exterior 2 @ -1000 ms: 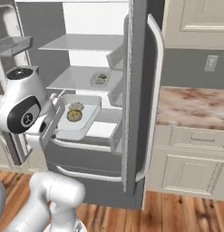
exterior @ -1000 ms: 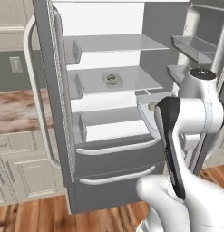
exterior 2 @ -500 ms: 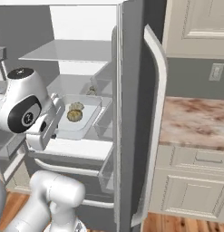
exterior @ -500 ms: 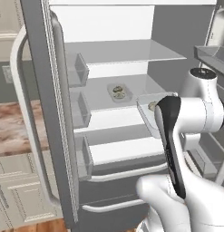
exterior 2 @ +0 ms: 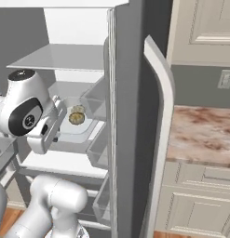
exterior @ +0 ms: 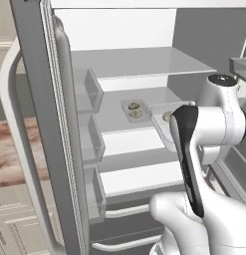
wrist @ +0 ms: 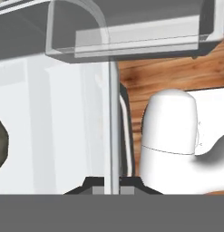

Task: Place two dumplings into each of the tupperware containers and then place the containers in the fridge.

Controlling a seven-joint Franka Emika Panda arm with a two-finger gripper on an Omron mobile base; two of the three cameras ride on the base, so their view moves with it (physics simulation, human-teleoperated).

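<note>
The pincer [wrist: 111, 188] is seen clamped on the rim of a container [exterior 2: 78, 132] with two dumplings [exterior 2: 77, 115], carried at the front edge of the fridge [exterior: 144, 64] middle shelf [exterior: 112, 117], where a second container [exterior: 134, 110] could be struck, or the dumplings spilled by tilting.

**Surfaces at the open fridge**

The fridge [exterior: 40, 124] has a matt grey metallic shell and a paler, smooth handle [exterior 2: 165, 111] with a soft sheen. Inside, the shelves [exterior: 139, 64] look like smooth, flat grey-white plastic, and the door bins [exterior: 92, 144] are clear, glassy plastic. The two tupperware containers [exterior: 125, 105] [exterior 2: 81, 132] are pale, smooth, slightly translucent plastic. The dumplings [exterior 2: 77, 116] have a dull, creased, tan-olive skin. The robot arm [exterior: 214, 124] is glossy white plastic with dark matt joints. The tabletop [exterior 2: 200, 135] is polished, mottled pink-brown stone; the cabinets [exterior 2: 195, 204] are cream painted wood; the floor [wrist: 177, 72] is brown wood planks.
</note>
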